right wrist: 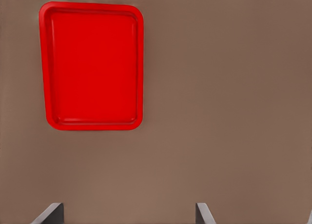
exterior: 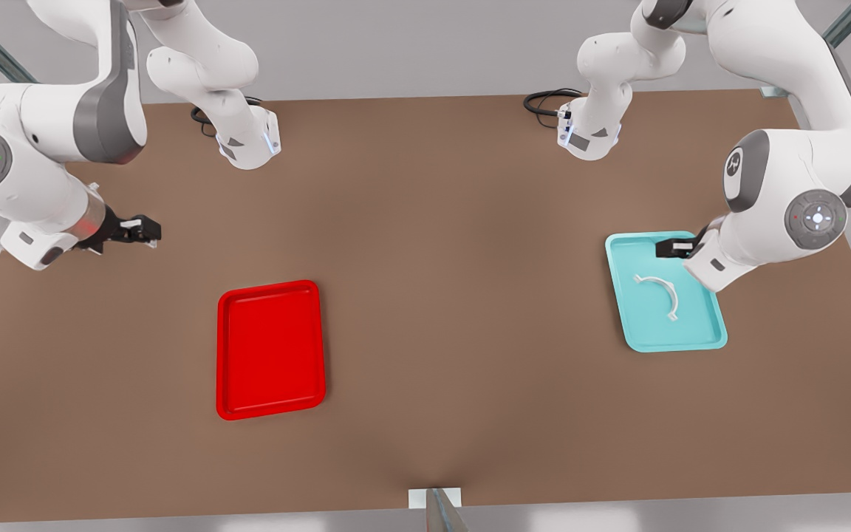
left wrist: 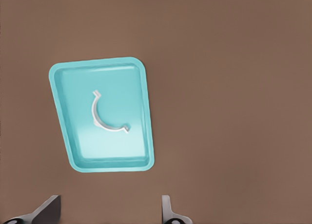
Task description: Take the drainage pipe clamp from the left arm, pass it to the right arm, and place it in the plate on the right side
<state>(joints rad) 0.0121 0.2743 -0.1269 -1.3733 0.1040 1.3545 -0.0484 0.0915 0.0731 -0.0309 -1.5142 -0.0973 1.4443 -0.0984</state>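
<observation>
The brown surface is the biggest thing here, with two white arms mounted at its far edge. The left arm is seen on the front view's right, and the right arm on the front view's left (matched by what each wrist camera looks down on).

Two trays are counted: the red plate, lying bare on the front view's left, and a teal tray on the front view's right. One drainage pipe clamp is counted, and it is lying flat inside the teal tray, roughly mid-tray, not yet picked up.

The left gripper is hung over the far end of the teal tray, apart from the clamp, and its jaws are spread wide with nothing between them, judging by the left wrist view. The right gripper is parked over bare surface, well apart from the plate, jaws likewise released and empty; that arm is waiting.

The step in hand looks like the first pickup. To do it well, the left gripper should probably be brought down over the middle of the arc and turned so the thin band is pinched across its width, not along the curve. A thin flat piece like this is easily skidded or missed, so a low, square descent is likely needed, with enough arc left sticking out for the handover.
</observation>
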